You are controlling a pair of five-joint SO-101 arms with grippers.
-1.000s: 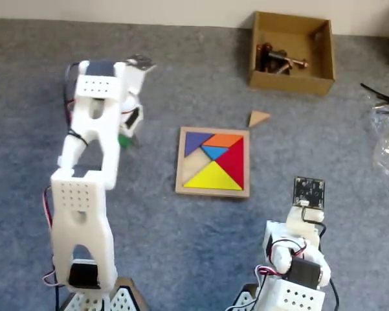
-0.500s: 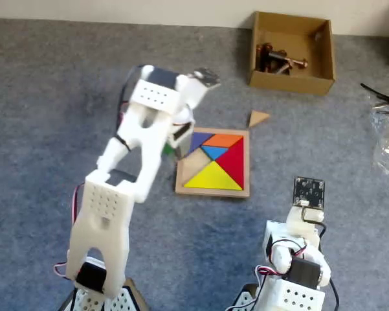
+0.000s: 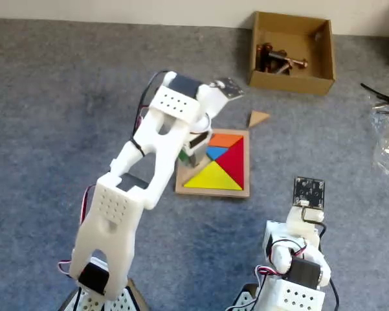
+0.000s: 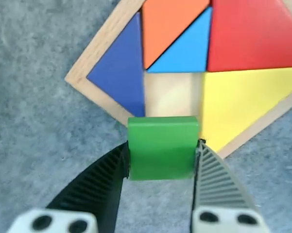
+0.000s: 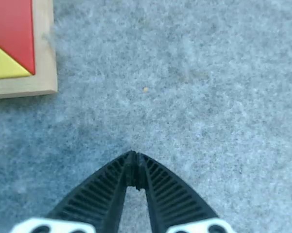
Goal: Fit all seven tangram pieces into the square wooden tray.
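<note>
The square wooden tray point(image 3: 244, 192) lies mid-table and holds orange, blue, red and yellow pieces point(image 3: 215, 177); in the left wrist view a purple piece point(image 4: 120, 80) shows too, beside a bare square gap point(image 4: 173, 95). My left gripper point(image 4: 161, 151) is shut on a green square piece point(image 4: 161, 147), held above the tray's left part, just short of that gap. In the high view the left arm point(image 3: 171, 126) covers the tray's left side. A tan triangle point(image 3: 258, 118) lies on the carpet behind the tray. My right gripper point(image 5: 135, 169) is shut and holds nothing, over carpet near the tray's corner point(image 5: 24, 83).
A cardboard box point(image 3: 290, 52) with small metal parts stands at the back right. Clear plastic and cables point(image 3: 385, 129) lie at the right edge. Grey carpet spreads free to the left and in front of the tray.
My left arm has swung right from the left side of the table to over the tray, carrying the green square. The right arm has not moved.
</note>
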